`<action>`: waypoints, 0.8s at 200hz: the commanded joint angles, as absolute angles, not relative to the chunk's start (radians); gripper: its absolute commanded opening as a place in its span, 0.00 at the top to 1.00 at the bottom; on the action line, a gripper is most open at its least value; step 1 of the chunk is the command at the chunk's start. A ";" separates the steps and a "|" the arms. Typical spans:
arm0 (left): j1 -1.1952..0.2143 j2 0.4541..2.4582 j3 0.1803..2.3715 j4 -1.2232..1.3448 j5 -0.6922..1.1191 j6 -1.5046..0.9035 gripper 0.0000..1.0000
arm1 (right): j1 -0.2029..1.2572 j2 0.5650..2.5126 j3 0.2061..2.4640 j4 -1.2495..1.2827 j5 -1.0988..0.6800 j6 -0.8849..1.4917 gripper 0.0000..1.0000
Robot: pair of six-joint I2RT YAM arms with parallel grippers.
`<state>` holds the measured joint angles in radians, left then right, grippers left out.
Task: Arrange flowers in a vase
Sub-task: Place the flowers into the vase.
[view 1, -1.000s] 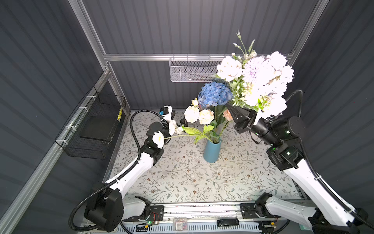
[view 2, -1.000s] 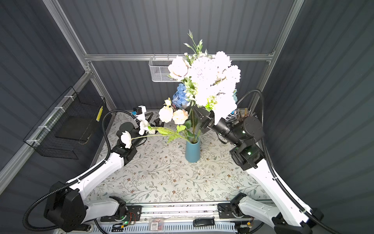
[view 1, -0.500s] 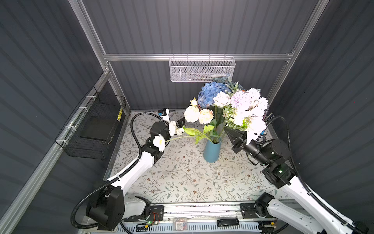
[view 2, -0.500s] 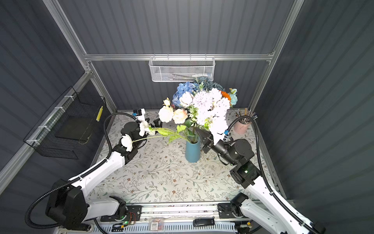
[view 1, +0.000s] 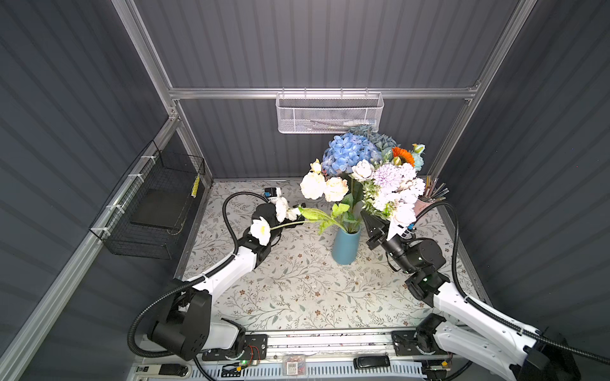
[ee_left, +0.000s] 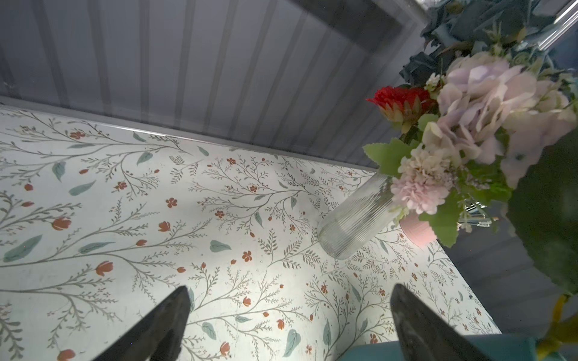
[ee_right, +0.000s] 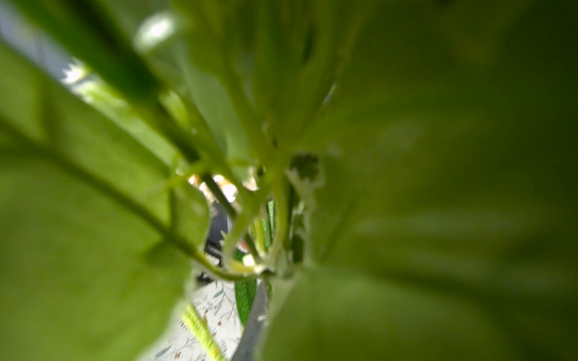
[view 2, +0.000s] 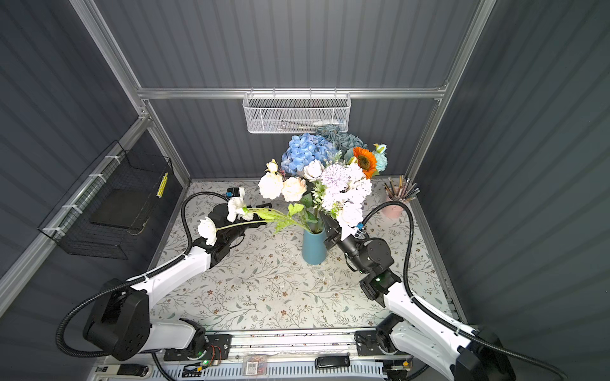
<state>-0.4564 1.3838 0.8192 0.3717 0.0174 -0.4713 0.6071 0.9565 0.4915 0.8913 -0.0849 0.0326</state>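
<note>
Right jaws are clamped tight on the stems of the white-lilac bunch, holding it upright right of centre frame, just beside the teal vase. Left jaws are spread wide with nothing between them, over the floral worktop, left of centre. Blue hydrangea and cream-peach blooms stand in that vase at mid-frame; a white-flowered stem leans out leftward over the left arm.

right wrist: you get only blurred green leaves of lilac-white flower bunch | left wrist: teal cylindrical vase cut off
</note>
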 commanded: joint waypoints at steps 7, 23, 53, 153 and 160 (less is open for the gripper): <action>-0.454 1.396 0.808 0.421 0.079 -0.505 0.00 | 0.603 0.994 0.517 1.086 -0.055 0.001 1.00; -0.454 1.400 0.805 0.425 0.087 -0.509 0.00 | 0.603 1.013 0.502 1.099 -0.044 0.004 1.00; -0.454 1.410 0.802 0.440 0.110 -0.522 0.00 | 0.603 1.016 0.458 1.107 -0.025 0.024 1.00; -0.474 1.457 0.811 0.501 0.196 -0.579 0.00 | 0.605 1.165 0.319 1.234 0.006 0.104 1.00; -0.478 1.458 0.812 0.501 0.195 -0.581 0.00 | 0.607 1.179 0.319 1.234 0.008 0.108 1.00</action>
